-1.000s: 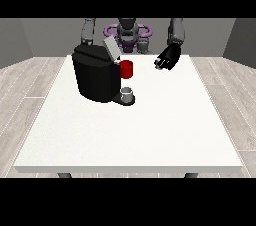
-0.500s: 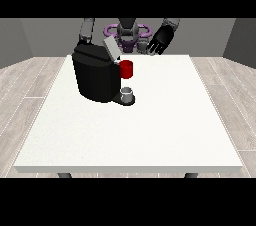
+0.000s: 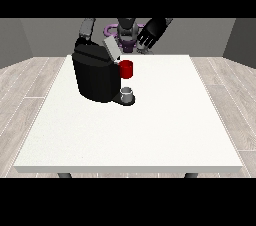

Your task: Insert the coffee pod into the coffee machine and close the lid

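The black coffee machine stands on the white table, left of the middle. Its grey lid is tilted up at the top. There is a red thing at the machine on its front. Below that, a small grey thing sits on the machine's base; I cannot tell it for the pod. The hand at the view's right hangs above the table's far edge, right of the lid, fingers relaxed and holding nothing. The arm at the view's left comes down behind the machine's top, where its hand does not stand out from the black body.
The robot's torso is behind the table's far edge, between the two arms. White table surface stretches in front of and to the right of the machine. Grey plank floor surrounds the table.
The hand at the view's right has risen and moved leftwards, from beside the red thing to above the table's far edge. The machine has not moved, and the arm at the view's left has moved a little.
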